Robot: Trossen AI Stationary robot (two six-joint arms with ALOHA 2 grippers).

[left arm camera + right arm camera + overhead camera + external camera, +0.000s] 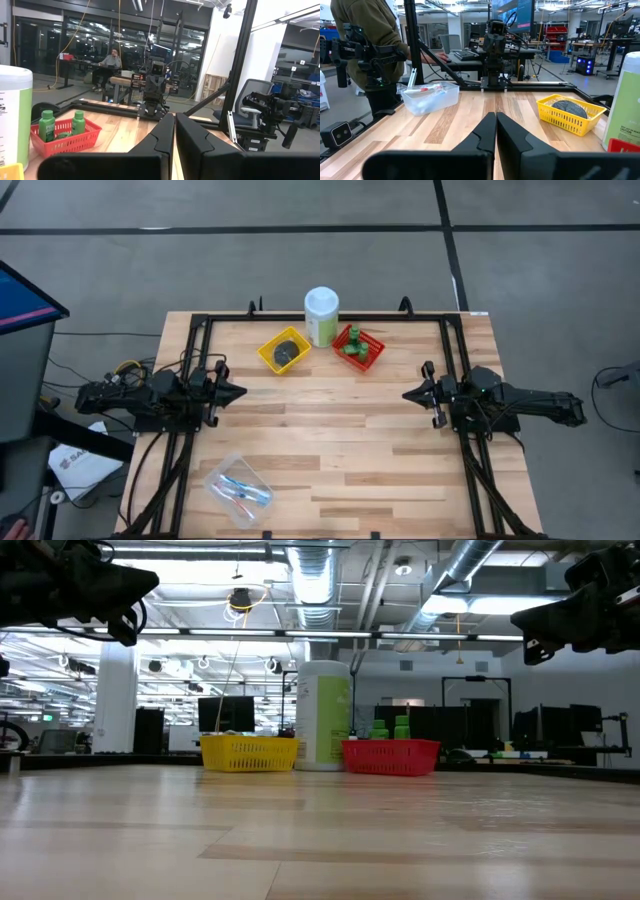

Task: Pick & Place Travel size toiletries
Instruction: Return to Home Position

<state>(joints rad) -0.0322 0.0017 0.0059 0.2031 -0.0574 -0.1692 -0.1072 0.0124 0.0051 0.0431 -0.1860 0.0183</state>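
The left gripper (241, 391) and right gripper (406, 393) hover at the worktop's (330, 430) sides, fingers clenched on nothing; toothbrushes (243, 491) lie in the near-left transparent bin (216, 478)

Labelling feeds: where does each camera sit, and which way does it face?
High: overhead, facing down; left tool and right tool show, shut.
Low: table-top height, facing yellow basket and red basket; tools overhead.
Left wrist: faces the right arm past own fingers.
Right wrist: faces left arm, transparent bin, past own fingers.
Low and right wrist share the yellow basket.
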